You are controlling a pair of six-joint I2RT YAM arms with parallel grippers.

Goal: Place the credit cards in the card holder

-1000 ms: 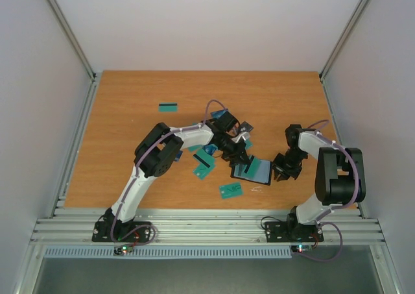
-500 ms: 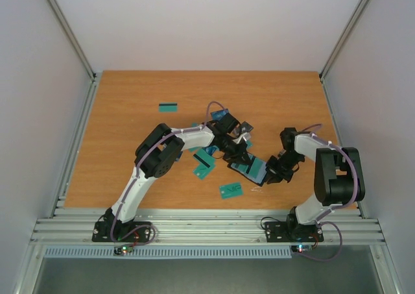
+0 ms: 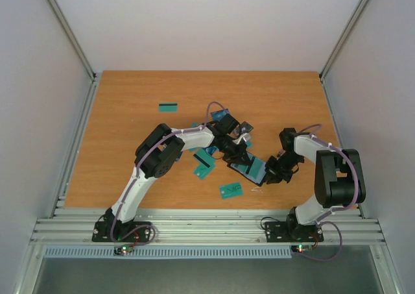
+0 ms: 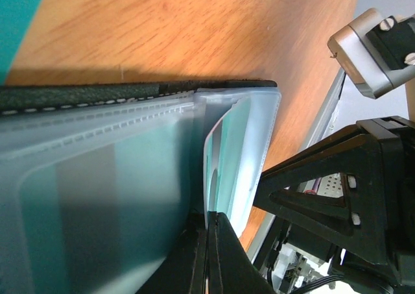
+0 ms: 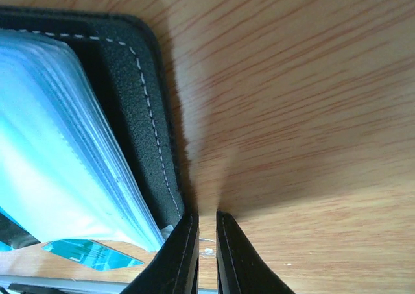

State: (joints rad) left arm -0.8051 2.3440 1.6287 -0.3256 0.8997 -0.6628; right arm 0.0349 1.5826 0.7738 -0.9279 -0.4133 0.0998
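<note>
The black card holder (image 3: 250,169) lies open on the table, its clear sleeves showing teal. My left gripper (image 3: 240,159) comes in from its far left side and is shut on one clear sleeve (image 4: 209,177); the stitched black cover (image 4: 97,96) runs along the top of the left wrist view. My right gripper (image 3: 270,175) stands at the holder's right edge, all but shut, with only a sliver of gap and nothing in it (image 5: 207,232). Its left finger (image 5: 181,248) rests against the cover (image 5: 133,106). Teal credit cards (image 3: 203,171) (image 3: 230,190) (image 3: 168,107) lie loose on the wood.
A blue card (image 3: 224,117) and a dark grey card (image 3: 246,126) lie behind the left wrist. Another teal card (image 3: 202,156) sits under the left forearm. A teal card corner (image 5: 84,255) shows below the holder. Metal rails (image 3: 207,226) edge the near side.
My right gripper has moved left, up against the holder's right edge. The holder has turned clockwise and shifted slightly left. The left gripper keeps its hold.
</note>
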